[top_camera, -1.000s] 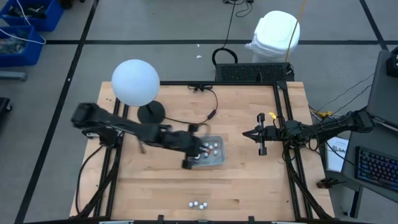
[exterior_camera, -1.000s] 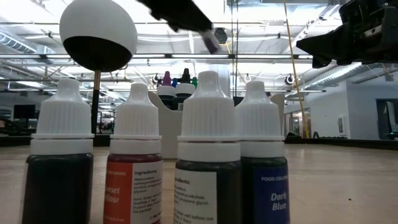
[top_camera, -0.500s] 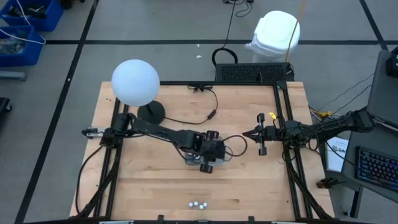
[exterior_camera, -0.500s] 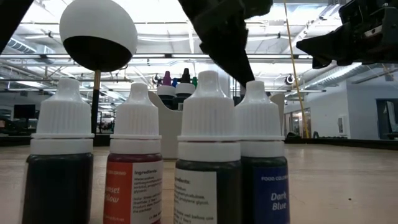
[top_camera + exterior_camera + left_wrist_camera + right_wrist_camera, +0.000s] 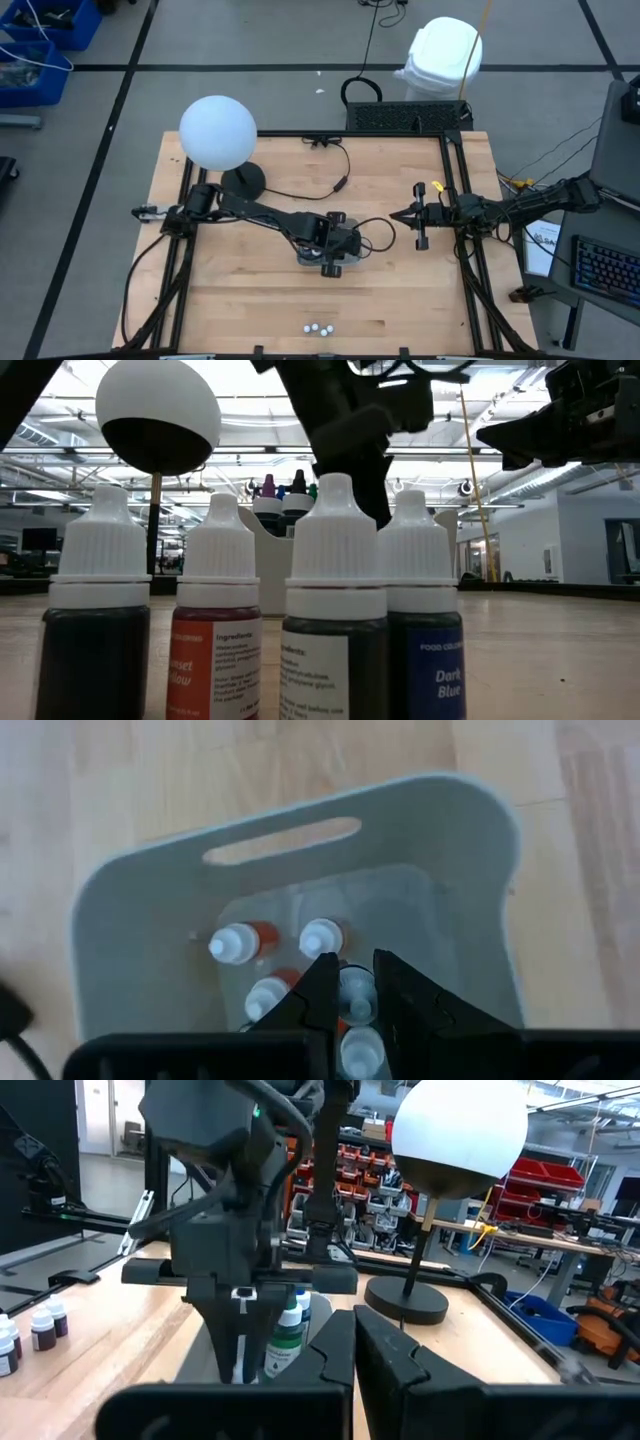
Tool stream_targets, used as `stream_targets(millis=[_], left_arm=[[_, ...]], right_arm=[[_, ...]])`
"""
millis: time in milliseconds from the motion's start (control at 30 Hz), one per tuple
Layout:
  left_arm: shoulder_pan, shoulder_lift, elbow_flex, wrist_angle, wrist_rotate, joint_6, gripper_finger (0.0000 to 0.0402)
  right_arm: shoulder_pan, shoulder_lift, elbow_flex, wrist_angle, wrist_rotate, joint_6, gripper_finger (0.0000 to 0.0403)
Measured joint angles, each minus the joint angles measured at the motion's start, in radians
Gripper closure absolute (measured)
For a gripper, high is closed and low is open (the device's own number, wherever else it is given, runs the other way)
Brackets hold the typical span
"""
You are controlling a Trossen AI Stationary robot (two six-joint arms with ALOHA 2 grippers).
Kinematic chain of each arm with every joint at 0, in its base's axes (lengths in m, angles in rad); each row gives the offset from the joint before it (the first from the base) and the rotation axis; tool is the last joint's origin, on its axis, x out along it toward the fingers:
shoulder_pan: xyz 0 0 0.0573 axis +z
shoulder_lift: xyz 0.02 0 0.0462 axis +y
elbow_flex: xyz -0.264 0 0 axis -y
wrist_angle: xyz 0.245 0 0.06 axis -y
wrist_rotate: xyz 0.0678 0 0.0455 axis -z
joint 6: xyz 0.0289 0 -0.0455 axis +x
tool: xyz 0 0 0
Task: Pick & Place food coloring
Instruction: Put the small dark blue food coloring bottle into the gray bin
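Note:
The grey tray (image 5: 280, 830) stands mid-table (image 5: 304, 258) and holds several white-capped food coloring bottles, some red-bodied (image 5: 236, 942). My left gripper (image 5: 357, 982) hangs over the tray (image 5: 335, 258), pointing down, its fingers close on either side of a white bottle cap (image 5: 357, 995). Four more bottles (image 5: 320, 328) stand at the table's near edge; up close in the low view, all four stand in a row. My right gripper (image 5: 393, 215) waits shut at the table's right side, touching nothing. No dark round pots are in view. My left gripper comes from above, pointing down into the tray, with a white-capped bottle's cap (image 5: 357, 1000) filling the narrow gap between its two fingers (image 5: 320, 988). In the right wrist view a green-labelled bottle (image 5: 284, 1338) stands upright beside those fingers. Whether it rests on the tray floor is hidden.
A white globe lamp (image 5: 218, 132) on a black foot (image 5: 243, 181) stands at the far left, its cable (image 5: 340, 180) trailing across the far side. Black frame rails run along the table's left and right edges. Bare wood lies between the tray and the near-edge bottles.
My left arm has brought its gripper, already over the tray, down toward it. Over the last half second it has almost stopped there. The right arm has kept still.

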Motion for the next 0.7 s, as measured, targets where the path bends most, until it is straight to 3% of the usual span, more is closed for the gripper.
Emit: stream_targets(millis=[600,700], left_arm=[[0.023,0.052,0.0,-0.014,0.003,-0.01,0.0351],[0.026,0.051,0.0,-0.014,0.017,-0.013,0.0329]], right_arm=[[0.0,-0.001,0.0,0.0,0.0,0.0,0.0403],[0.0,-0.001,0.0,0.0,0.0,0.003,0.0403]])
